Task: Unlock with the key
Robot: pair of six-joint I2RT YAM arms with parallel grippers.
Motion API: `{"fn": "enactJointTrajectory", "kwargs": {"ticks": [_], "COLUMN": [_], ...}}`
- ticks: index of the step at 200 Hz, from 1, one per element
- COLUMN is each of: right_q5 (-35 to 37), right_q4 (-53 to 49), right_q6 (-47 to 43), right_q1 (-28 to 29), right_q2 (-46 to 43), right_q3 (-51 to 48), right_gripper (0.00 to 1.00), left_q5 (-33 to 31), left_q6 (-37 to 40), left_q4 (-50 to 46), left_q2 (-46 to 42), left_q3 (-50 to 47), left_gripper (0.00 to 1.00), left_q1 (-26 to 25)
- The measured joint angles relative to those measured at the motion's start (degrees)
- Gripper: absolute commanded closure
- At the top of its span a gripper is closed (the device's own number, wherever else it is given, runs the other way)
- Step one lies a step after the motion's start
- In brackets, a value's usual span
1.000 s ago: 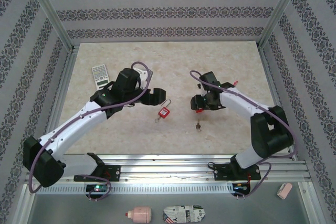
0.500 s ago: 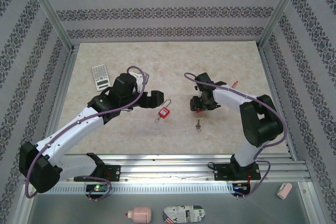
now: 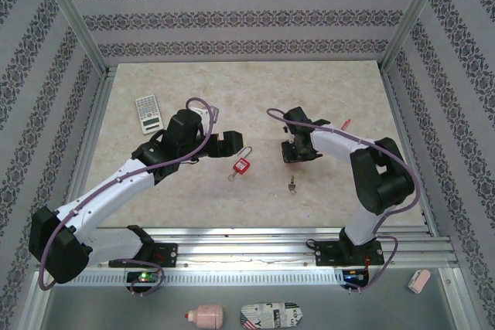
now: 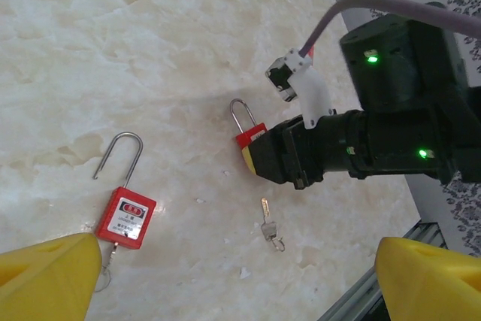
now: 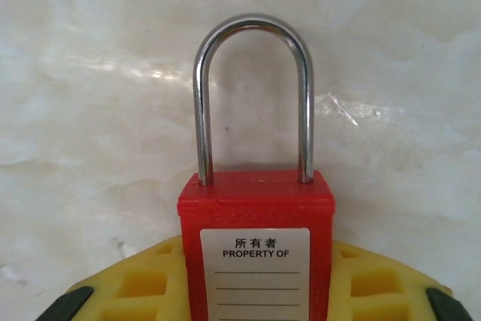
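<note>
The key (image 4: pixel 267 225) is seen lying flat and loose on the marble-patterned table (image 3: pixel 255 86). Left of the key and slightly farther from the arm bases, a red padlock (image 4: pixel 126 218) is laid flat with its shackle swung open.

The left arm is stretched in a long diagonal from its base, and its wrist is turned toward the key. The left gripper (image 3: pixel 230 144) is held with its jaws spread wide and nothing between them, just beside that padlock.

The right arm is folded sharply with its elbow raised. The right gripper (image 3: pixel 294 152) is set low just beyond the key. It appears to be clamped on the red body of a second padlock (image 5: pixel 255 246), though the contact at the yellow pads (image 5: pixel 143 287) is partly hidden. The closed shackle of this padlock is seen projecting past them.
</note>
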Motion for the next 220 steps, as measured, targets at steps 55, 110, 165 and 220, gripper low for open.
{"fn": "enactJointTrajectory", "kwargs": {"ticks": [55,110,165,220], "right_q5": [-2.5,-5.9,-8.3,-10.5], "right_q4": [3.6,6.3,7.8,8.7], "right_q6": [-3.5,-6.5,-7.0,-7.1], "right_q1": [3.1,8.5,13.1,16.0], "right_q2": [-22.3,-28.9,-28.9,-28.3], "right_q3": [-4.7,-6.6,-6.9,-6.9], "right_gripper": [0.90,0.91,0.91,0.91], "left_q5": [2.2,2.5,0.6,-0.7], "left_q6": [-8.1,-15.4,-20.1,-23.0], "left_q4": [9.5,17.7,22.0,24.9], "left_q2": [2.1,5.5,9.7,13.1], "left_q3": [-2.4,-3.4,-4.1,-4.0], "left_gripper": [0.12,0.27,0.35,0.50], "left_q1": [-0.1,-2.8,-5.0,-6.0]}}
